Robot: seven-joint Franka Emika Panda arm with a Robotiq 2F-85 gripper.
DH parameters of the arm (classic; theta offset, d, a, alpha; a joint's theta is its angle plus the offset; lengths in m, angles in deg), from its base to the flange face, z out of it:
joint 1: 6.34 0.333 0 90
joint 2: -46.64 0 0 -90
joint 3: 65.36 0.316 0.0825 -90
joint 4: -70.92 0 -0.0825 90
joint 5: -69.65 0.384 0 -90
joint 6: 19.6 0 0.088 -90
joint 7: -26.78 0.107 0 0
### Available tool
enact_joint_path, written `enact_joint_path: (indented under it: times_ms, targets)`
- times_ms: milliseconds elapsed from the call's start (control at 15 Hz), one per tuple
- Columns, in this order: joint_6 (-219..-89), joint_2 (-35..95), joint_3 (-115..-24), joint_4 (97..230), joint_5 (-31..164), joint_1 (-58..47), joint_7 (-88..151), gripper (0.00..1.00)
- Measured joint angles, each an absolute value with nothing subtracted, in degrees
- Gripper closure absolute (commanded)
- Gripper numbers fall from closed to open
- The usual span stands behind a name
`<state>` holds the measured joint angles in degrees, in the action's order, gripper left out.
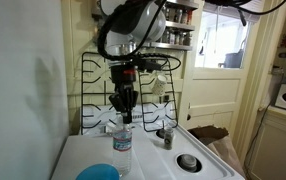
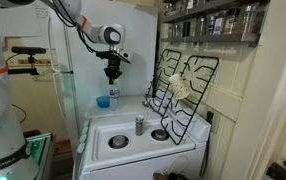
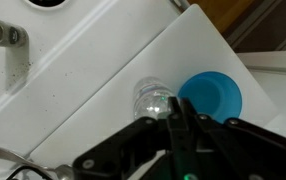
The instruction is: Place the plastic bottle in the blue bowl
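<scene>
The gripper [image 1: 126,110] hangs just above the upright plastic bottle [image 1: 122,141], fingers together, gripping nothing. The blue bowl [image 1: 101,172] lies just beside the bottle, to its near left.

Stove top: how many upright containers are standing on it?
2. The plastic bottle stands just below the gripper, beside the blue bowl; the shorter dark jar stands apart, nearer the leaning grates. Neither container seems to hide the other.
</scene>
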<state>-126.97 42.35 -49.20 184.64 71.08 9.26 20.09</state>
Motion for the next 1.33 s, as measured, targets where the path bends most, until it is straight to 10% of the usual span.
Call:
enact_joint_path:
  times_ms: [133,200,667,1333]
  targets:
    - [-127.0,42.3,-49.2,184.6,71.1,9.3,20.1,0.67]
    - [-127.0,42.3,-49.2,184.6,71.1,9.3,20.1,0.47]
    - [-126.3,43.4,-49.5,183.0,70.3,9.2,19.3,0.01]
    - [-126.8,42.3,-49.4,182.6,70.3,9.2,18.8,0.00]
